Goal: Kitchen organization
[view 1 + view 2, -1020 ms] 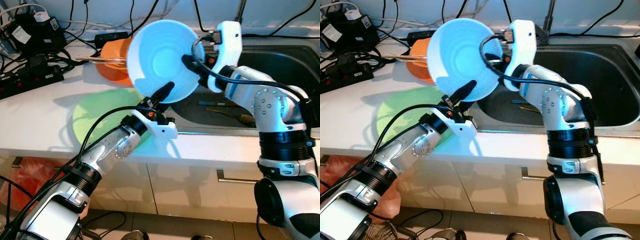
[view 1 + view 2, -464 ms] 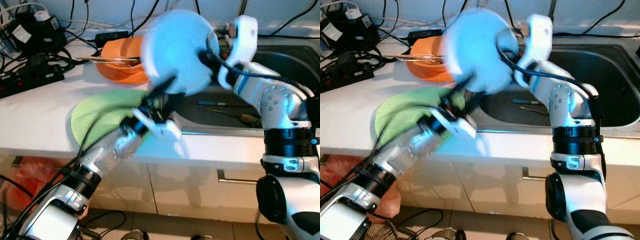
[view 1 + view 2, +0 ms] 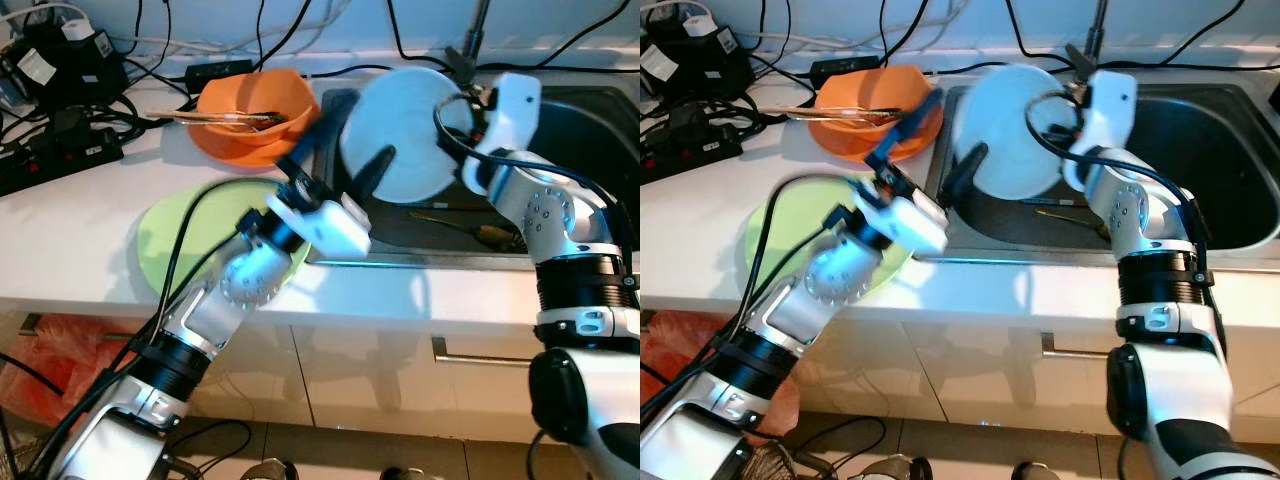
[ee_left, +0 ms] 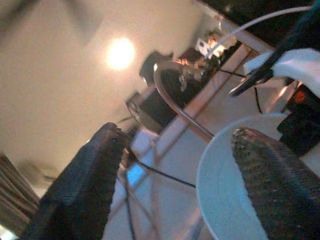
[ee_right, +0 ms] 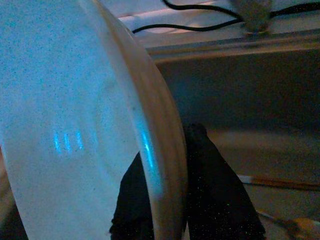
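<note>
Shifted sinkward, plate (image 3: 405, 148) hangs on edge, rim pinched by right tool (image 3: 462, 118); left tool (image 3: 338, 160) spread, released.

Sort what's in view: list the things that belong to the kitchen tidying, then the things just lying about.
Job in hand:
- blue plate, gripped at its rim by the right gripper
- left gripper, open
- green plate
- orange bowl
- sink

Lying about:
- power strip
- black cables
- red bag

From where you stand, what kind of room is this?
It looks like a home kitchen: a steel sink set into a white counter, a tap above it, and an orange bowl and plate about.
</note>
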`<state>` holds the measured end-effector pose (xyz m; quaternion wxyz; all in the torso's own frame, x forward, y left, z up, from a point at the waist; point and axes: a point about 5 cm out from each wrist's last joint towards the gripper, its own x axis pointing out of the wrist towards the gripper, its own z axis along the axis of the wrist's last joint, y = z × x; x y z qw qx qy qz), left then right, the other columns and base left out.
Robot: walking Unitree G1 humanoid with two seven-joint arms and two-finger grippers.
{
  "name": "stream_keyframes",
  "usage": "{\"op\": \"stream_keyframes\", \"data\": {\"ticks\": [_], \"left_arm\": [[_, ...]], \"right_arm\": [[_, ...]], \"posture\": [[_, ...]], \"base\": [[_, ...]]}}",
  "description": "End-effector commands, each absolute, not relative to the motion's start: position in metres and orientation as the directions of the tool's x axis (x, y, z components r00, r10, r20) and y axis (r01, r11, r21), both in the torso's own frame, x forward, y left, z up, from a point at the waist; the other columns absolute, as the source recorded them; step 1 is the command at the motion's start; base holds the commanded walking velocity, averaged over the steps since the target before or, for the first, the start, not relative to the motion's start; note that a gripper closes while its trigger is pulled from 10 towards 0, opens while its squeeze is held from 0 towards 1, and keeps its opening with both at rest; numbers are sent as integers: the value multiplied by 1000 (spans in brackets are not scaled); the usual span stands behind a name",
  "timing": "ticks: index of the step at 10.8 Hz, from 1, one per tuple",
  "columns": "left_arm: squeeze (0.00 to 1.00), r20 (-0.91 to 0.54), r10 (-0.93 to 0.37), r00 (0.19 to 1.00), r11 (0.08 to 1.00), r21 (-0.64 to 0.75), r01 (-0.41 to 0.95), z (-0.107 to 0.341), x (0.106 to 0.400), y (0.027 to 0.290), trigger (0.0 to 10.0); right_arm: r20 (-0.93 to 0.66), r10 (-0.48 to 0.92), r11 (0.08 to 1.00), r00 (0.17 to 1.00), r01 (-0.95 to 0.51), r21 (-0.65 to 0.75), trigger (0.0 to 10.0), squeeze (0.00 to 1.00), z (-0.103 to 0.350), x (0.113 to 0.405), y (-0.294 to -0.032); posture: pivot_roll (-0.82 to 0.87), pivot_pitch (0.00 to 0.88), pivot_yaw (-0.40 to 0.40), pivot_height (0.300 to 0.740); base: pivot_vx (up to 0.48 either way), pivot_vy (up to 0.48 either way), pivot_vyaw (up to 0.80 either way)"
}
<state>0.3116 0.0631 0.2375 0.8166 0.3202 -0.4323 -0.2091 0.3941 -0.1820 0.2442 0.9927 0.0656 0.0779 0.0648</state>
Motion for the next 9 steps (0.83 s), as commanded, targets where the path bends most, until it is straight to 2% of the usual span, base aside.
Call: {"op": "stream_keyframes", "data": {"ticks": [1, 2, 3, 5, 7, 8, 9], "left_arm": [[1000, 540, -579, 610, 742, 659, 122, 234, 317, 71, 10000], [1000, 513, -552, 657, 769, 618, 163, 231, 321, 74, 10000], [1000, 454, -500, 738, 819, 525, 232, 221, 327, 80, 10000], [1000, 263, -479, 838, 860, 329, 389, 198, 333, 87, 10000], [1000, 170, -532, 829, 829, 305, 469, 193, 332, 85, 10000], [1000, 52, -610, 791, 762, 312, 567, 186, 325, 82, 10000], [1000, 17, -613, 790, 759, 291, 582, 188, 324, 86, 10000]], "right_arm": [[-92, 122, 990, 988, -114, 87, 0, 0, 256, 397, -185], [-93, 101, 994, 991, -97, 39, 0, 0, 252, 398, -191], [-103, 81, 996, 991, -83, -16, 0, 0, 246, 398, -201], [-181, 68, 994, 981, -81, -66, 0, 0, 221, 398, -217], [-186, 62, 994, 980, -78, -80, 0, 0, 212, 400, -222], [-219, 61, 990, 974, -87, -112, 0, 0, 200, 401, -227], [-239, 53, 988, 970, -85, -127, 0, 0, 193, 401, -230]], "posture": [[19, 108, 67, 740], [20, 108, 67, 740], [21, 108, 68, 740], [23, 107, 70, 740], [23, 107, 70, 740], [34, 109, 73, 740], [51, 113, 74, 740]], "base": [[0, 0, 0], [0, 0, 0], [0, 0, 0], [0, 0, 0], [0, 0, 0], [0, 0, 0], [0, 0, 0]]}}
